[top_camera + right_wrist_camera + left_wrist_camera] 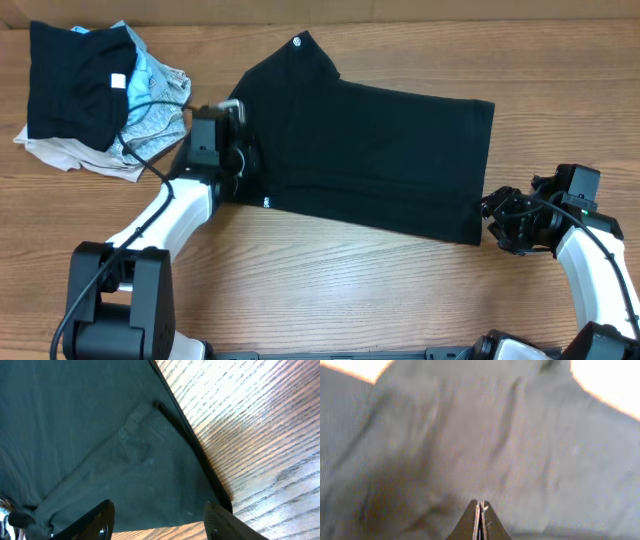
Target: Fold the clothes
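Note:
The black T-shirt (pixel 370 150) lies spread on the wooden table, with a small white logo (pixel 297 41) at its far corner. My left gripper (pixel 238 150) is at the shirt's left edge. In the left wrist view its fingers (pixel 480 510) are pressed together, with creased shirt fabric (pixel 495 435) running up to them. My right gripper (pixel 495 215) is at the shirt's near right corner. In the right wrist view it is open (pixel 157 520), with its fingers on either side of the shirt's hem (pixel 100 435).
A pile of other clothes (pixel 90 90), black, light-blue and beige, lies at the far left of the table. Bare wood (pixel 350 290) runs along the front, between the arms. The left arm's cable hangs over the pile's edge.

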Available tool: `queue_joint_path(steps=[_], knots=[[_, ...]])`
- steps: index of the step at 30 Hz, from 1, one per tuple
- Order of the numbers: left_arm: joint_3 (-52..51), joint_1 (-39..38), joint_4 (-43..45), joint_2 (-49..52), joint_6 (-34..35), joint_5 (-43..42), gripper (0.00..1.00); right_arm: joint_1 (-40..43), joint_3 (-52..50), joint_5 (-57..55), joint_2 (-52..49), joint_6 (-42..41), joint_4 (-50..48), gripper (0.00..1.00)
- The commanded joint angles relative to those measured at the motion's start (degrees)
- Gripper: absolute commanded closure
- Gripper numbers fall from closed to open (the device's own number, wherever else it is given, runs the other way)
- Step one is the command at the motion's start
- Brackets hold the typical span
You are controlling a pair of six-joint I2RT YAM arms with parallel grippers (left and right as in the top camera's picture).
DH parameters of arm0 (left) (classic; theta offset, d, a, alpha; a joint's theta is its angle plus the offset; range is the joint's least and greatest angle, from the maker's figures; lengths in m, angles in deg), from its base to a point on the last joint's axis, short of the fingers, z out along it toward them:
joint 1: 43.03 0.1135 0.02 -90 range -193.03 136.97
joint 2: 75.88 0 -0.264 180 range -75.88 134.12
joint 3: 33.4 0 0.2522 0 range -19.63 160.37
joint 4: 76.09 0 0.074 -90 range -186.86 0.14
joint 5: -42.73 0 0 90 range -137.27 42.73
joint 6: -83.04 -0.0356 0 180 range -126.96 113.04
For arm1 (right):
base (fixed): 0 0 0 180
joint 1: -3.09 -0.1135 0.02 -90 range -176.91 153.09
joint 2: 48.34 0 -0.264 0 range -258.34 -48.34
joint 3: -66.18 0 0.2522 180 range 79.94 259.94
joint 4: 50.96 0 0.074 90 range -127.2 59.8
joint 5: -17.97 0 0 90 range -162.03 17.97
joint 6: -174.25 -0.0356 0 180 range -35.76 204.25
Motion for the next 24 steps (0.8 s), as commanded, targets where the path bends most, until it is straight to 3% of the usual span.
queue_joint_path(steps=[1, 4, 7, 11, 16, 24], knots=[[9.2, 0.3, -2.1, 0.2, 3.2, -2.4, 0.96, -0.3, 1.2, 0.3, -0.1, 0.4, 0.8, 0.39], [17.1, 0.2, -11.8, 0.2, -0.5, -5.9, 0.95, -0.3, 1.2, 0.3, -0.1, 0.4, 1.7, 0.39], [23.0, -1.1, -28.3, 0.2, -6.8, -11.4, 0.88, -0.3, 1.2, 0.3, -0.1, 0.4, 1.9, 0.38], [21.6, -5.1, -38.9, 0.5, -14.1, -7.3, 0.75, -0.3, 1.2, 0.3, -0.1, 0.4, 1.5, 0.34], [16.2, -10.5, -40.5, 2.8, -16.7, 6.2, 0.72, -0.3, 1.2, 0.3, -0.1, 0.4, 0.9, 0.34], [13.9, -10.5, -36.9, 11.4, -12.8, 8.5, 0.71, -0.3, 1.2, 0.3, -0.1, 0.4, 1.8, 0.33]])
